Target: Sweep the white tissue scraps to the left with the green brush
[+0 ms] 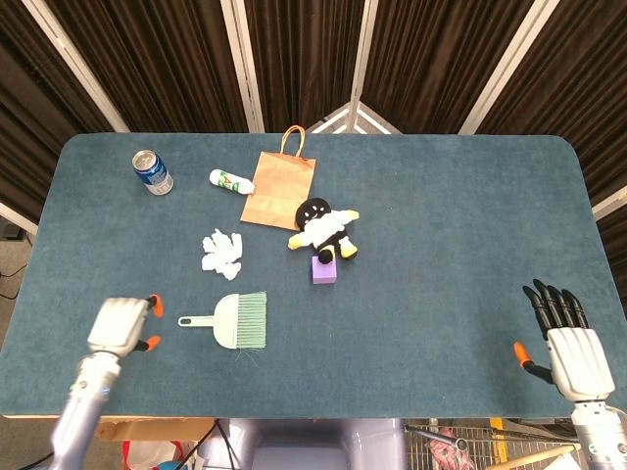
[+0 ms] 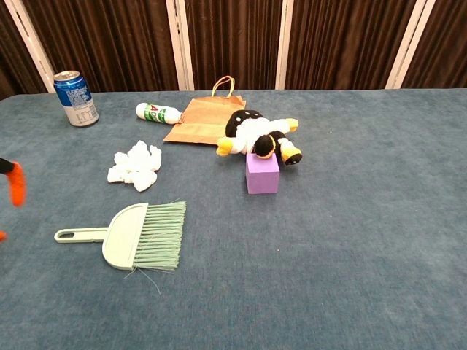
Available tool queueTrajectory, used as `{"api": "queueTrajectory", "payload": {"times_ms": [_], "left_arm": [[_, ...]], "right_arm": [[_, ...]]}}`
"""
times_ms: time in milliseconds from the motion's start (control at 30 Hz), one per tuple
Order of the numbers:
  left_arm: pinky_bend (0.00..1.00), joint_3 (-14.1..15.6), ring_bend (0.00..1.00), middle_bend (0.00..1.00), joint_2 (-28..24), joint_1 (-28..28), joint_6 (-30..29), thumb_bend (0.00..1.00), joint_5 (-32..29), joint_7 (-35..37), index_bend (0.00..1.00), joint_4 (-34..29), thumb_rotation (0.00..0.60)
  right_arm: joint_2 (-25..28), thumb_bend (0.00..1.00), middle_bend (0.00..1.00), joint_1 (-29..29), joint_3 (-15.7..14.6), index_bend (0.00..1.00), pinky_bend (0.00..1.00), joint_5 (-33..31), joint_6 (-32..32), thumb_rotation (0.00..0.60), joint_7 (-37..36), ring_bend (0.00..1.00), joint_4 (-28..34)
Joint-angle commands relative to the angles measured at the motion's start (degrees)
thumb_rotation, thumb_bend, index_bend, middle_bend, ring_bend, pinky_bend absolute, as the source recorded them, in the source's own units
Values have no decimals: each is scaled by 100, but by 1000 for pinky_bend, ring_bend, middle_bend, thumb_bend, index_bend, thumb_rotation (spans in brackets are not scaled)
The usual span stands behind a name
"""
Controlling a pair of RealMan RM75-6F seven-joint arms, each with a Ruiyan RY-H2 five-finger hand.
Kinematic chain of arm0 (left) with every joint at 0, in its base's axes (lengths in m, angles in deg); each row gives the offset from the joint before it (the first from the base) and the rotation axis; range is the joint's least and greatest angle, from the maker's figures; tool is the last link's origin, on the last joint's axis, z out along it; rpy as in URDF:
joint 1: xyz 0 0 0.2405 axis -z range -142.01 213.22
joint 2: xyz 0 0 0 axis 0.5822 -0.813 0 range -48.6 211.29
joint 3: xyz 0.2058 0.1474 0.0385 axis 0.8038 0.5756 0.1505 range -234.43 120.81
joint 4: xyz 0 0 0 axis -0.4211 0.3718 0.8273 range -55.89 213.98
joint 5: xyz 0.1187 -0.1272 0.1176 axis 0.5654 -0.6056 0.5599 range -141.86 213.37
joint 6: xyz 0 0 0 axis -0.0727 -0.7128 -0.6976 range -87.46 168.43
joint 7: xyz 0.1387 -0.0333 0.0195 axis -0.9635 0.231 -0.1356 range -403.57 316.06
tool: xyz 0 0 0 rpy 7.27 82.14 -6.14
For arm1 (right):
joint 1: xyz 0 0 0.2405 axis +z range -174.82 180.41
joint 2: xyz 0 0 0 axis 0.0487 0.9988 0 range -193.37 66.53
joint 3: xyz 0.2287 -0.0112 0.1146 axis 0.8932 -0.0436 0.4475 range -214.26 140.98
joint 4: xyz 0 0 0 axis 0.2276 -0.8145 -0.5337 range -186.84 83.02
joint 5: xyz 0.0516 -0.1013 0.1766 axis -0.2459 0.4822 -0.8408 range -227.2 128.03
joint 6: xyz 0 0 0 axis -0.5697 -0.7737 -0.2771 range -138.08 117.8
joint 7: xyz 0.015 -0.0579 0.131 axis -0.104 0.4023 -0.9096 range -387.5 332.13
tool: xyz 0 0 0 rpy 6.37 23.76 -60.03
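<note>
The pale green plastic hand brush [image 1: 235, 320] is seen lying flat on the blue-grey carpeted table [image 1: 441, 215], its handle pointed left and its bristles right. The crumpled white tissue scraps [image 1: 221, 253] are found just beyond it, apart from the bristles. The left hand [image 1: 120, 325] is placed over the table just left of the handle's end, not touching it; nothing is held, and its fingers are partly curled. In the chest view only two orange fingertips are shown at the left edge. The right hand [image 1: 566, 341] is held at the table's near right corner, fingers spread and empty.

Bare cloth is left between the scraps and the left edge. Beyond the scraps stand a blue drink can [image 1: 152, 172], a small white bottle [image 1: 230, 181] on its side and a flat brown paper bag [image 1: 280, 186]. To their right, a black-and-white plush toy [image 1: 324, 228] is seen touching a purple cube [image 1: 324, 269].
</note>
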Motion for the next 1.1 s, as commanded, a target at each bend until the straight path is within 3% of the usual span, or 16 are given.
{"api": "queueTrajectory", "payload": {"times_ms": [33,400,1100], "left_arm": [[1000,-188,1000,1000,645,417,72,318,-846,-695,468,59,600],[1000,-301,1000,1000,1150,782,-33,482,-1392,-792,461,284,600],[1000,-175,1000,1000,1428,1125,-116,417,-1824,-796,414,585,600]], "right_arm": [[-9,362,0,-22,-17,0,39,5,-22,600,-9,0,7],[-28,361,0,-35,-21,0,39,15,-47,600,-53,0,-13],[-5,361,0,-27,-10,0,39,-10,-26,600,-93,0,39]]}}
